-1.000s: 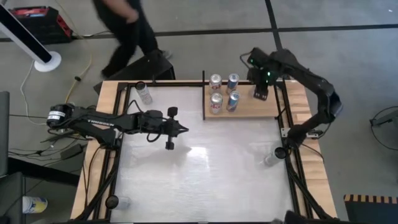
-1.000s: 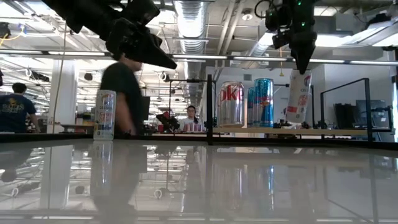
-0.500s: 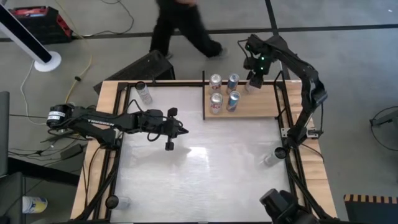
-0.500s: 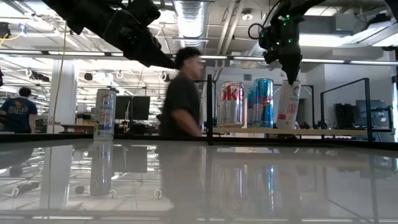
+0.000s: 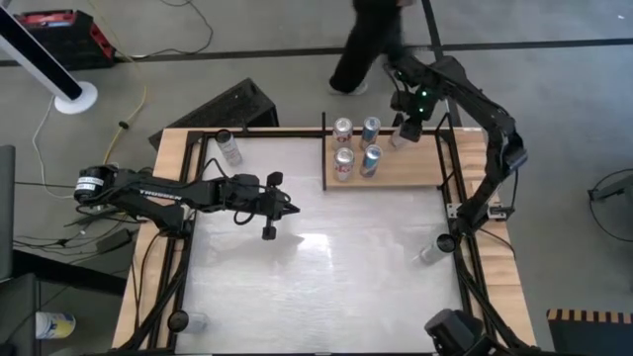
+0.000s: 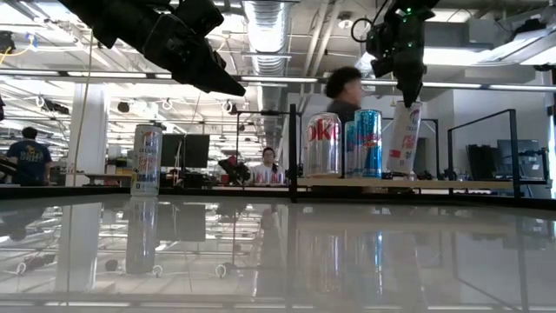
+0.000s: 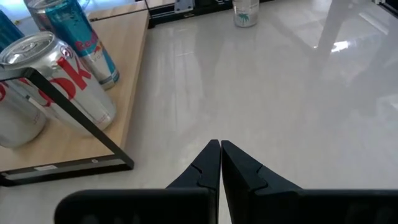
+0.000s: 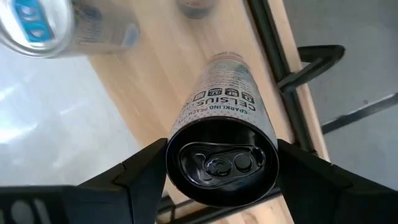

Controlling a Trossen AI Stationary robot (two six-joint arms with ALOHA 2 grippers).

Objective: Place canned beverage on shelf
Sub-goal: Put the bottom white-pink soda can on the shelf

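My right gripper (image 5: 406, 121) is shut on a white-and-pink can (image 5: 400, 135) over the far right part of the wooden shelf (image 5: 406, 170). The can also shows tilted in the low view (image 6: 402, 139). Several other cans (image 5: 356, 145) stand upright on the shelf's left part. My left gripper (image 5: 295, 208) is shut and empty, raised over the table left of the shelf. It also shows in its wrist view (image 7: 219, 149). My right gripper pinches the can's top end (image 8: 186, 124) between its two fingers (image 8: 140, 171), one on each side just below the rim. The fingers come from above, pointing down. The can hangs tilted; whether its bottom end (image 6: 396, 172) touches the shelf board I cannot tell.
A tall can (image 5: 228, 148) stands at the table's far left corner. A can with a black top is by the right rail, another (image 5: 188, 321) at the near left. Black rails (image 5: 324, 148) bound the shelf's ends. A person (image 5: 371, 40) walks beyond the far edge.
My right gripper has gone toward the table's far edge and a little left with the can, which has come down closer to the shelf board and stays tilted. The person behind the table has walked from left to right.
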